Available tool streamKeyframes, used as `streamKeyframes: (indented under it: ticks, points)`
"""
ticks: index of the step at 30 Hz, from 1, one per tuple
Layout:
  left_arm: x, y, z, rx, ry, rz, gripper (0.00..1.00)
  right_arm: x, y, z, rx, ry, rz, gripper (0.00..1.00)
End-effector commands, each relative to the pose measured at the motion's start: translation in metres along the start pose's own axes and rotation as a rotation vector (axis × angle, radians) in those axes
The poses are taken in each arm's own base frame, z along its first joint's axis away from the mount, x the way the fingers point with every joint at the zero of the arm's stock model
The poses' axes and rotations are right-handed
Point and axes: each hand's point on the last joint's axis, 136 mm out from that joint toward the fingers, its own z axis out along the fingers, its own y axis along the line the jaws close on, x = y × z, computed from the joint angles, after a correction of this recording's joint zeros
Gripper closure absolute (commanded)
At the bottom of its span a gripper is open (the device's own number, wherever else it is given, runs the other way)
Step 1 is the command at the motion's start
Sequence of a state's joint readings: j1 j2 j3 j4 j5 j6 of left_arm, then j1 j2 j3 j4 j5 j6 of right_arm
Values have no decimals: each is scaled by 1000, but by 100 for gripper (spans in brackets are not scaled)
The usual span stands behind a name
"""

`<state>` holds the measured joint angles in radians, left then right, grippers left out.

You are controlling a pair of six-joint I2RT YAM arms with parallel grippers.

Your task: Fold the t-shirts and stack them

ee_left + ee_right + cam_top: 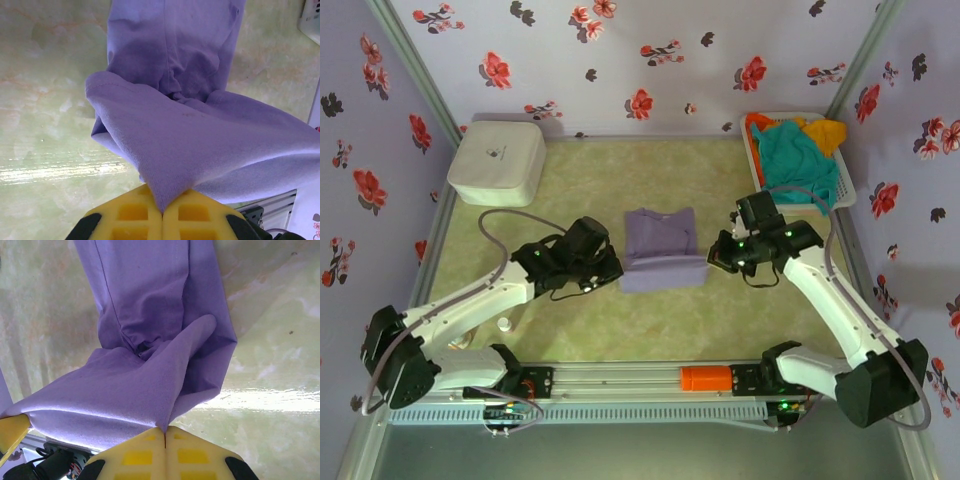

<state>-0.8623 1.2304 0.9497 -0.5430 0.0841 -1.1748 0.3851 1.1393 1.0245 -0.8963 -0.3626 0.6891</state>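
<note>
Lavender t-shirt point(660, 245) lies mid-table, near hem lifted, pinched in left gripper point(162, 210) and right gripper point(165, 437), both clamped on it. Teal t-shirt point(798, 155) half-hides orange t-shirt point(757, 124) and yellow t-shirt point(826, 132) in far-right corner basket point(842, 192).

Nothing in these views can be read as text, a number or a brand name. The white box point(497, 165) at the far left of the bench point(582, 322) has a small dark mark point(501, 153) on its top. It is too small to tell whether it is a logo or lettering. The lavender wall covering point(620, 70) is printed with red and dark flowers, which are a pattern and not signs.
</note>
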Motion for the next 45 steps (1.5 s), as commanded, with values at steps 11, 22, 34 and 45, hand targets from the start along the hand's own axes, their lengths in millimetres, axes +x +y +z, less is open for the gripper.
streamKeyframes:
  ticks: [11, 22, 34, 45]
  points:
    - [-33, -1, 21, -51, 19, 39, 100, -47, 0, 8, 22, -60, 35, 100]
    - [-66, -10, 35, -55, 21, 55, 100, -78, 5, 26, 9, -49, 39, 100]
    - [-89, -4, 66, -41, 56, 63, 97, -106, 4, 49, 6, -14, 52, 100]
    - [-111, 0, 92, -51, 75, 87, 95, -132, 1, 69, 3, -16, 46, 100]
